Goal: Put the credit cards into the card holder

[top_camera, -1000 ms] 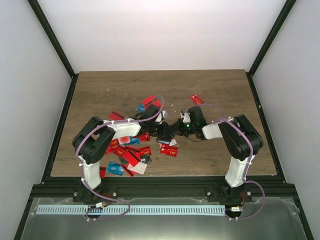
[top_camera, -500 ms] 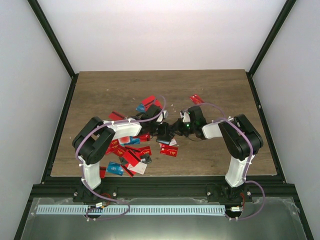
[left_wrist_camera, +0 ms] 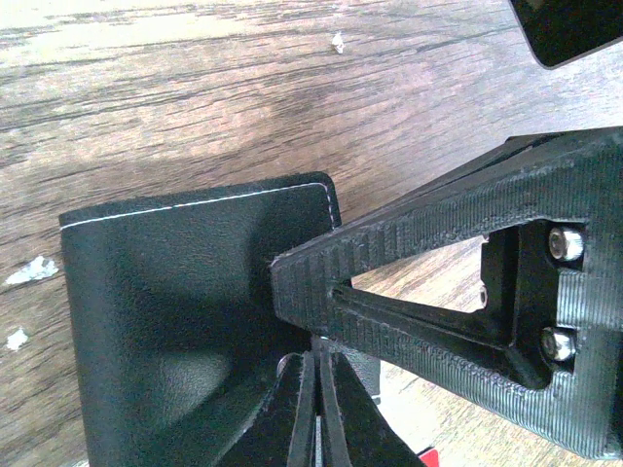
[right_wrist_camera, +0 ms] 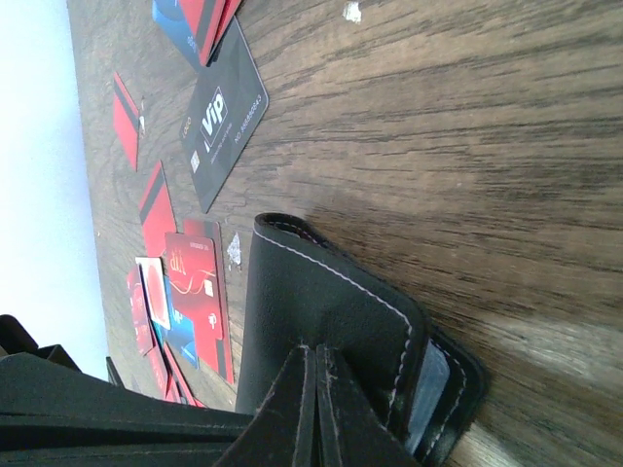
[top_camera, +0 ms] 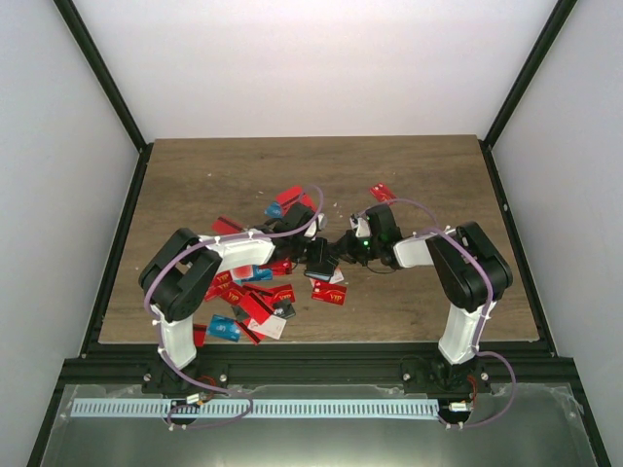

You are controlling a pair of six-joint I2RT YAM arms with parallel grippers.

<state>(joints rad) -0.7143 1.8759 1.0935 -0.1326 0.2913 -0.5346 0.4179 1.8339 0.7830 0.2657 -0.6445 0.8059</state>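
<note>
**tabletop_tom:** Card holder [right_wrist_camera: 321, 292] location, anyone? Hard to pick out from the top view with all that red around.

**wristcam_kay:** Dead centre of the wooden table [top_camera: 428, 175], right where both arms meet. Black, white stitching along the edge, resting on bare wood. Greyish-blue lining peeking out at one edge in the right wrist view.

**tabletop_tom:** And the claws? Open or clamped?

**wristcam_kay:** Both clamped. Left gripper [left_wrist_camera: 316, 379] pinched tight on one side of the holder. Right gripper [right_wrist_camera: 313, 365] nipped down on the cover flap from the opposite side. Also showing up in the left wrist view: one of the right claw's fingers [left_wrist_camera: 419, 263], tip pressed against the leather.

**tabletop_tom:** Anything tucked inside?

**wristcam_kay:** Can't tell, too little of the pockets on show. Plenty of credit cards [top_camera: 277, 293] lying loose though: mostly red, heaped left of the holder under the left arm, a few blue mixed in, a small cluster farther back, plus one red loner [top_camera: 383, 193] well off by itself at the back right. Dark grey VIP card [right_wrist_camera: 224, 126] flat on the wood near the holder, not touching it. Part of the right gripper poking into the top right of the left wrist view.
</note>
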